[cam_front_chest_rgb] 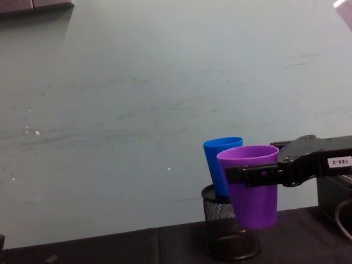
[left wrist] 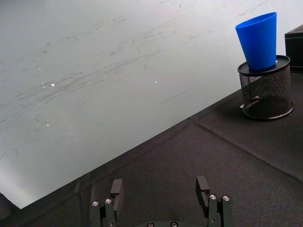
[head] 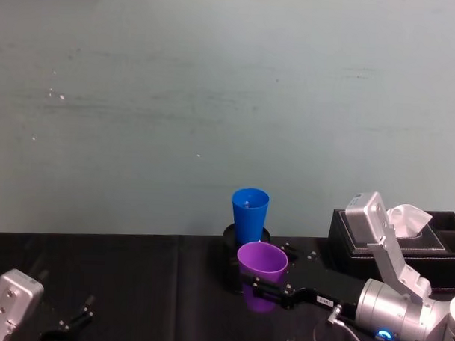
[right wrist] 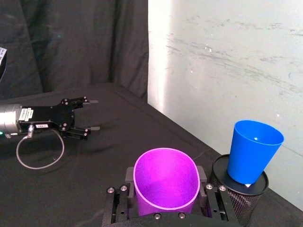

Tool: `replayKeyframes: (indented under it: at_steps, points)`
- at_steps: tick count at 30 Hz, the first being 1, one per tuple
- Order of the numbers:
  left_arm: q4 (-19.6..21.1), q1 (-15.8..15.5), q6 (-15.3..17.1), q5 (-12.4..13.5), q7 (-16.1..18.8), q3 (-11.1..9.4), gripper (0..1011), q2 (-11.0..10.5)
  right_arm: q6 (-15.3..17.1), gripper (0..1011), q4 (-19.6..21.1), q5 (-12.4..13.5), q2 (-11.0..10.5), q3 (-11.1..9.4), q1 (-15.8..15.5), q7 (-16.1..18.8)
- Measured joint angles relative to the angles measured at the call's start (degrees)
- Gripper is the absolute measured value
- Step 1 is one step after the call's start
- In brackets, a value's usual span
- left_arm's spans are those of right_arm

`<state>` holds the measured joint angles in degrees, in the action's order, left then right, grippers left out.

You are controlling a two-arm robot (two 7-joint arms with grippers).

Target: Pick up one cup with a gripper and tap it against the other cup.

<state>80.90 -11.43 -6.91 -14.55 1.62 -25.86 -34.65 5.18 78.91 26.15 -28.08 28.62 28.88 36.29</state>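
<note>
Counted two cups: one purple cup [head: 262,263] and one blue cup [head: 250,212]. There was also one black mesh pen holder [left wrist: 266,87], one tissue box [cam_front_chest_rgb: 348,208] and just one table [head: 134,287]. Two tools too, the left tool [left wrist: 159,182] and the right tool [cam_front_chest_rgb: 250,176].

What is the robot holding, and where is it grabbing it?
The right gripper holds the purple plastic tumbler, a finger on each side just below the rim. The left gripper is open, holding nothing.
</note>
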Motion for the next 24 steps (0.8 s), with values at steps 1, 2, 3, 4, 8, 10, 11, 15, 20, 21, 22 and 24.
replayKeyframes:
  at_steps: [1,2,3,4,8,10,11,15,20,21,22,24]
  points:
    - [0.0,0.0,0.0,0.0,0.0,0.0,1000,0.0,0.0,733,0.0,0.0,0.0,0.0,0.0,0.0]
    - [0.0,0.0,0.0,0.0,0.0,0.0,1000,0.0,0.0,733,0.0,0.0,0.0,0.0,0.0,0.0]
    - [0.0,0.0,0.0,0.0,0.0,0.0,1000,0.0,0.0,733,0.0,0.0,0.0,0.0,0.0,0.0]
    - [0.0,0.0,0.0,0.0,0.0,0.0,1000,0.0,0.0,733,0.0,0.0,0.0,0.0,0.0,0.0]
    - [0.0,0.0,0.0,0.0,0.0,0.0,1000,0.0,0.0,733,0.0,0.0,0.0,0.0,0.0,0.0]
    - [0.0,0.0,0.0,0.0,0.0,0.0,1000,0.0,0.0,733,0.0,0.0,0.0,0.0,0.0,0.0]
    - [0.0,0.0,0.0,0.0,0.0,0.0,1000,0.0,0.0,733,0.0,0.0,0.0,0.0,0.0,0.0]
    - [0.0,0.0,0.0,0.0,0.0,0.0,1000,0.0,0.0,733,0.0,0.0,0.0,0.0,0.0,0.0]
    - [0.0,0.0,0.0,0.0,0.0,0.0,1000,0.0,0.0,733,0.0,0.0,0.0,0.0,0.0,0.0]
    - [0.0,0.0,0.0,0.0,0.0,0.0,1000,0.0,0.0,733,0.0,0.0,0.0,0.0,0.0,0.0]
    - [0.0,0.0,0.0,0.0,0.0,0.0,1000,0.0,0.0,733,0.0,0.0,0.0,0.0,0.0,0.0]
    - [0.0,0.0,0.0,0.0,0.0,0.0,1000,0.0,0.0,733,0.0,0.0,0.0,0.0,0.0,0.0]
